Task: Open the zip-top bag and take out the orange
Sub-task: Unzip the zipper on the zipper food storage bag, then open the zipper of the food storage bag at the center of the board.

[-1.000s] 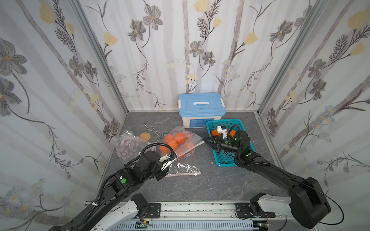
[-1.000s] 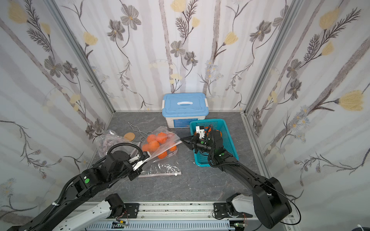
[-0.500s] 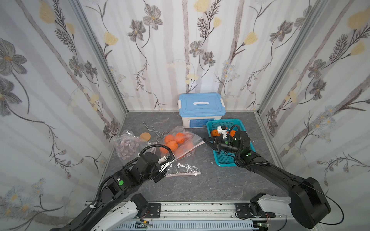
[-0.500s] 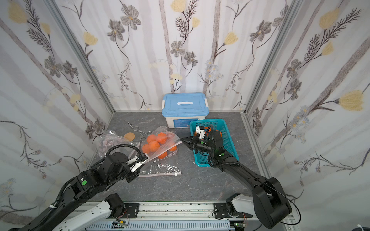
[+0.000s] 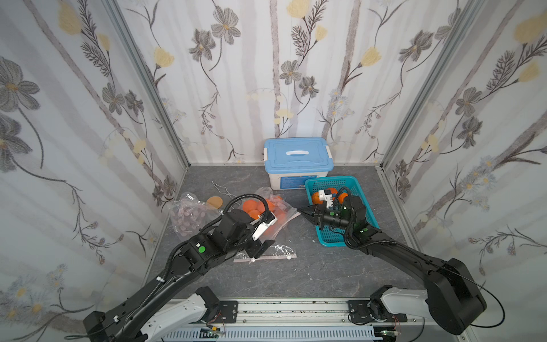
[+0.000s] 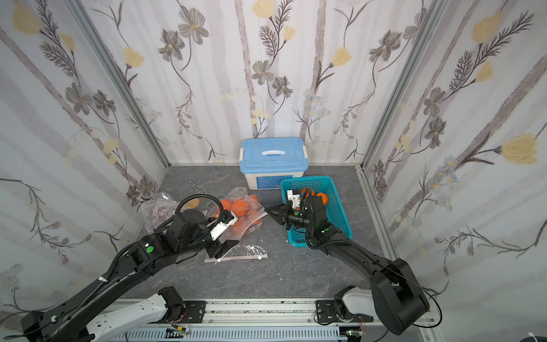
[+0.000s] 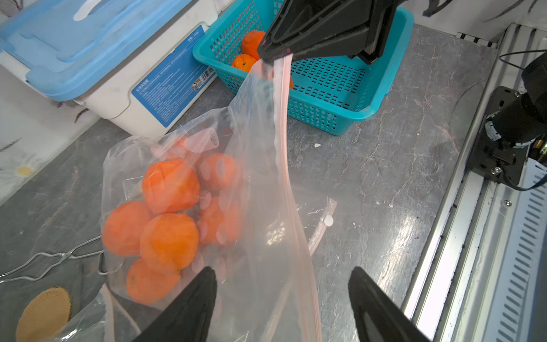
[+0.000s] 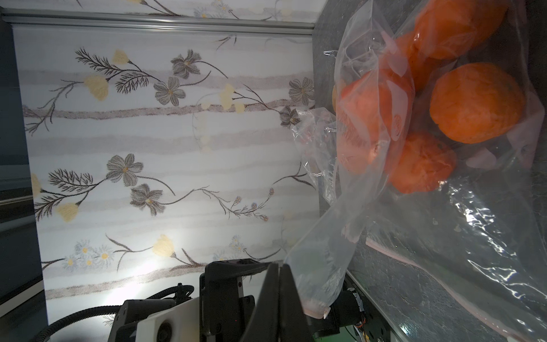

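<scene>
Oranges (image 7: 170, 185) in zip-top bag (image 7: 260, 148) right in front of wide-open left pincer (image 7: 281, 271), zip edge pinched in right pincer (image 7: 273, 54).

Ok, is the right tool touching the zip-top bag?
Touching. In the left wrist view the right tool is shut on the zip-top bag at its pink zip strip.

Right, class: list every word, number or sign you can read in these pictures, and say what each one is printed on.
Nothing reads clearly.
White print and a barcode on the blue label of the storage box: too small to read.
Pink print on the zip-top bag: blurred, unreadable.
</scene>
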